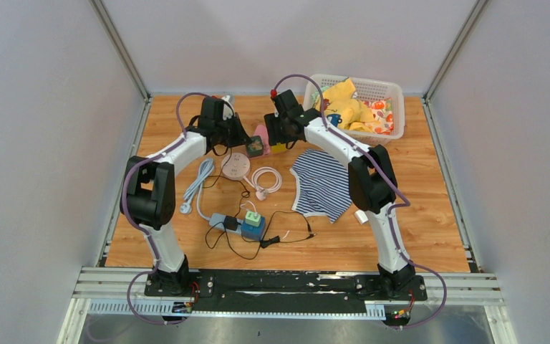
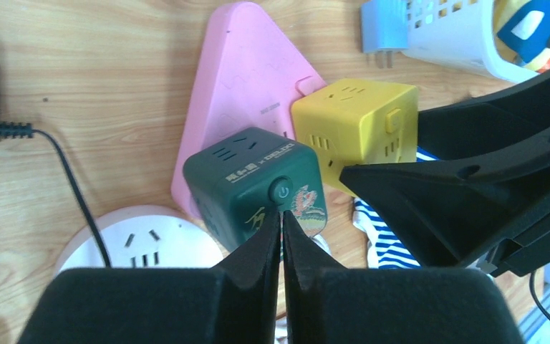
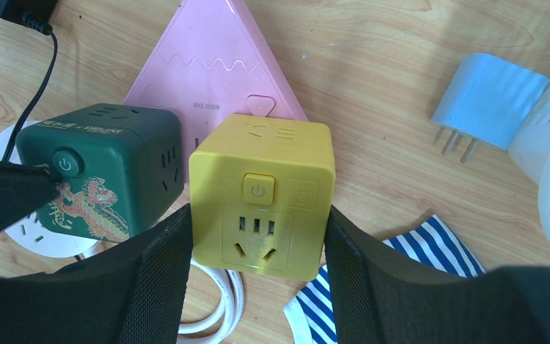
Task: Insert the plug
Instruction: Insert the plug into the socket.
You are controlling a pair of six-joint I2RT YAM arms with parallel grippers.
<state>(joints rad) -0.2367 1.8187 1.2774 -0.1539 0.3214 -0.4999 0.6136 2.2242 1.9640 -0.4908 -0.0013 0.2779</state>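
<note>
At the far middle of the tabletop [image 1: 415, 215], seen from above, the two arms are reaching toward each other. The left pincer [image 1: 248, 143] is touching a dark green cube adapter [image 1: 256, 147], and the right pincer [image 1: 278, 145] is holding a yellow cube adapter [image 1: 281, 148] just beside it. Both cubes are sitting at the near edge of a pink triangular power strip [image 1: 261, 133]. A round white socket [image 1: 235, 165] and a coiled white cable [image 1: 266, 178] are lying a little nearer to the bases. A striped cloth [image 1: 322, 185] is lying to the right, a blue power strip [image 1: 243, 228] is lying near the front, and a white basket [image 1: 394, 89] is standing in the far right corner.

From the left wrist, the two fingers [image 2: 254, 251] are pressing together, so this pincer is clenched and is grasping nothing. Their tips are resting just below the round power button of the green cube. The yellow cube is standing just behind and to the right, and the black right arm is crossing the right side.

From the right wrist, the yellow cube is sitting between the two pads, and both pads are touching its sides, so this pincer is grasping it. Its button and socket holes are facing the camera. I cannot tell whether its plug pins are entering the pink strip, because they are hidden. A light blue charger [image 3: 488, 100] is lying apart, on the wood at the upper right.
</note>
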